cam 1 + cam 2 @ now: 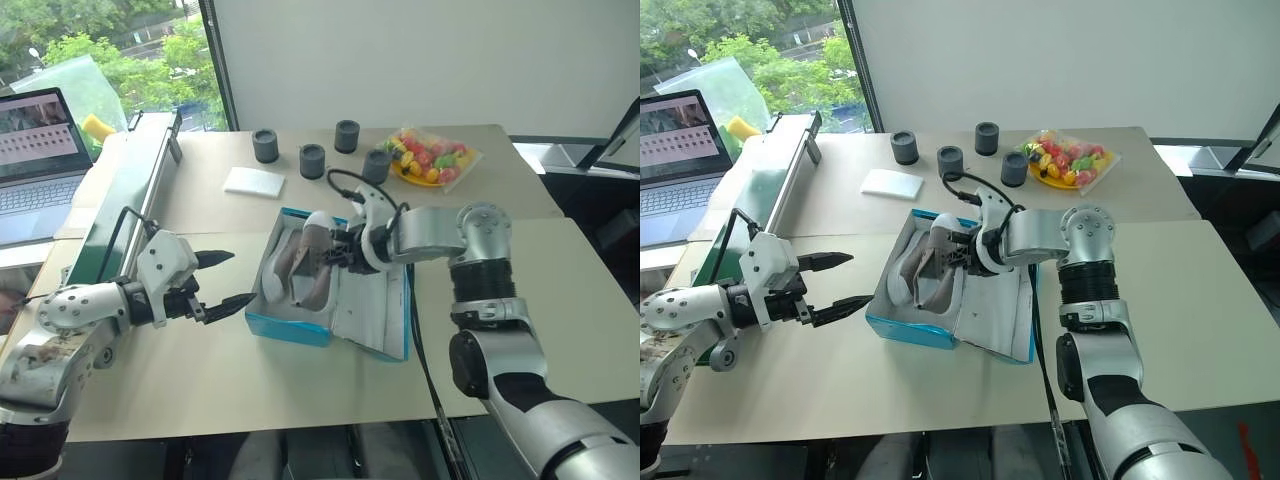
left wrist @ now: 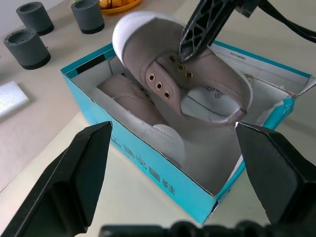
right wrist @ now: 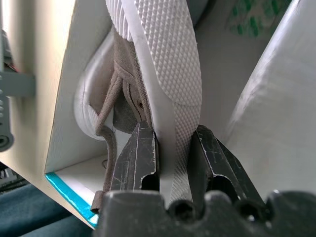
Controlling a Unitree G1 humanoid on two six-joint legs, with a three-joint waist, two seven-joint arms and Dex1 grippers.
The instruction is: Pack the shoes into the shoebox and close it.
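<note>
Starting on your left, the left gripper [image 1: 222, 280] hangs just beside the near-left wall of the shoebox [image 1: 290, 331], its two black fingers spread wide and holding nothing, pointed across at the box. The shoebox sits open on the table [image 1: 300, 390], its long axis running away from you, the flap lid [image 1: 372, 310] lying flat to the right. One of the shoes [image 2: 138, 98] already lies inside along the left wall. The second shoe [image 1: 315, 262] is over the box, tilted with its long axis along the box's. Your right gripper [image 1: 340, 252] is the one on it: the jaws are nearly closed, pinching the shoe's side wall and sole edge between them. The seating move looks to be the right arm's.
</note>
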